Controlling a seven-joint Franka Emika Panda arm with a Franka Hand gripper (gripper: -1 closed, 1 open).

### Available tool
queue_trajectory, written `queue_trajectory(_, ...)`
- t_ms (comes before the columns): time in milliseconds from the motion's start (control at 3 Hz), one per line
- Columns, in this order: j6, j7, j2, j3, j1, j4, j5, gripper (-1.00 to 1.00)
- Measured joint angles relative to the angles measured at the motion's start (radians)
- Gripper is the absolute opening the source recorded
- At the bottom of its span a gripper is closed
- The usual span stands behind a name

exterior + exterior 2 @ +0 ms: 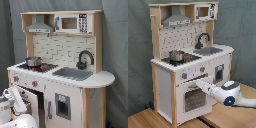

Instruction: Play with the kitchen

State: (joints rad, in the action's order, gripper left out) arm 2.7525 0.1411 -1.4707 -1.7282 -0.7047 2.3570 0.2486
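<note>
The tall toy kitchen of light wood and white panels (190, 65) stands on a pale wooden floor (143, 119) before a grey-green curtain backdrop (138, 50). Its black stovetop (180, 58) carries a small shiny metal pot (176, 54), and beside that lies the grey sink (74, 73) with the curved black faucet (85, 59) behind it. Above, a grey hood (39, 27) hangs next to a little white microwave (70, 23) (the tiled back panel runs beneath both). Red-centred knobs (184, 76) sit in a row under the stovetop.

In the second exterior view, the windowed white oven door (190, 97) looks closed or nearly so, while in the first exterior view it appears swung a little outward at the lower left. The white robot arm (230, 94) reaches in from the second exterior view's right, and its hand (202, 84) is at the top edge of the oven door, by the handle. Whether the fingers are spread or pinching the handle I cannot tell. In the first exterior view the arm's white body (15, 102) fills the lower left corner.
</note>
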Motion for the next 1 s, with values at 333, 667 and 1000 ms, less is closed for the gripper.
queue_trajectory(333,0.06,-0.078,0.0,0.019,-0.042,-0.004,0.0,1.0)
queue_trajectory(667,0.12,-0.145,0.0,0.027,-0.092,-0.02,0.0,1.0)
queue_trajectory(1000,0.155,-0.244,0.0,0.031,-0.104,-0.022,0.0,1.0)
